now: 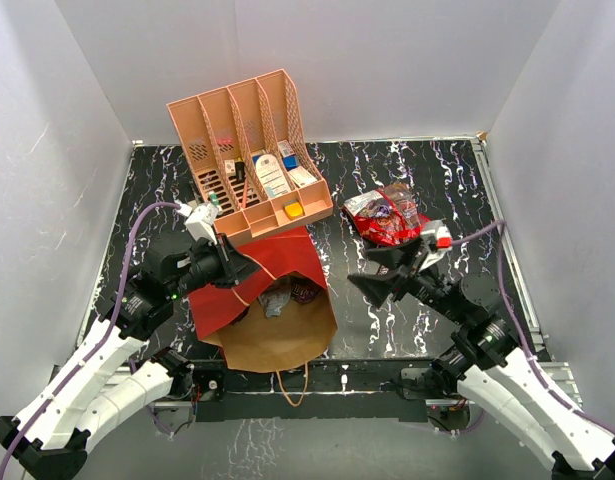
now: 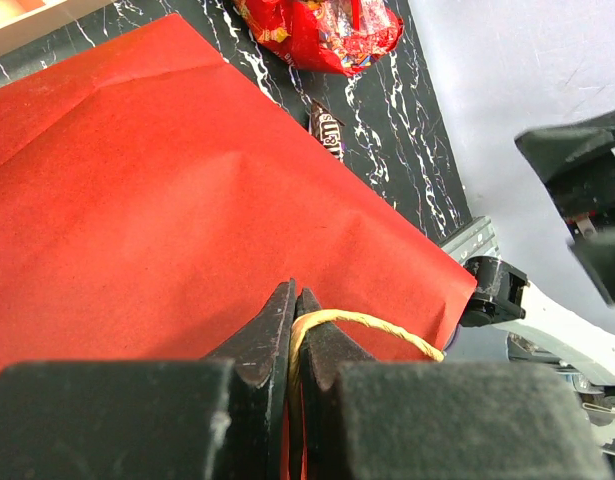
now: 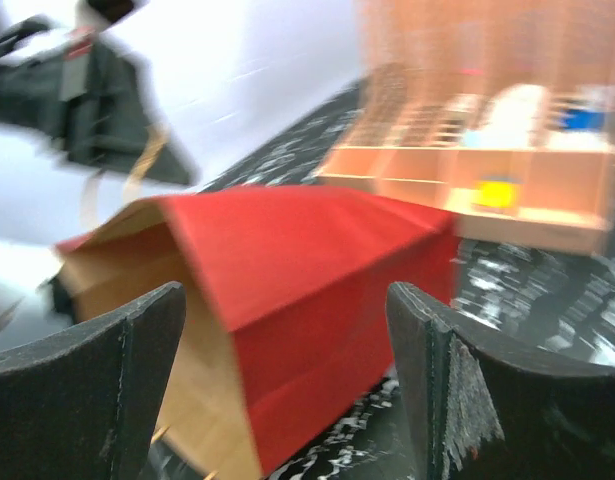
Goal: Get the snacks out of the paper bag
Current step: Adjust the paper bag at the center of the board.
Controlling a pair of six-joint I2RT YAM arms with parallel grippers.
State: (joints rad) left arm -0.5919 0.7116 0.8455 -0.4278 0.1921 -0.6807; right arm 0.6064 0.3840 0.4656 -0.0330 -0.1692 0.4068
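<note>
Two pincers differ: left pincer (image 2: 295, 300) clamps the cord handle (image 2: 377, 325) of the paper bag (image 1: 277, 258); right pincer (image 1: 372, 272), spread wide and empty, has the snacks (image 1: 279, 298) at its 9 o'clock, inside the bag mouth.

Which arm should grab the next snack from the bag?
Right. The right pincer is open, empty and aimed at the bag; the left pincer is shut on the handle.

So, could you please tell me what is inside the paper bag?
Through the open mouth of the paper bag, a silvery wrapper and a dark packet show on its brown lining. The red upper side covers anything deeper in.
</note>
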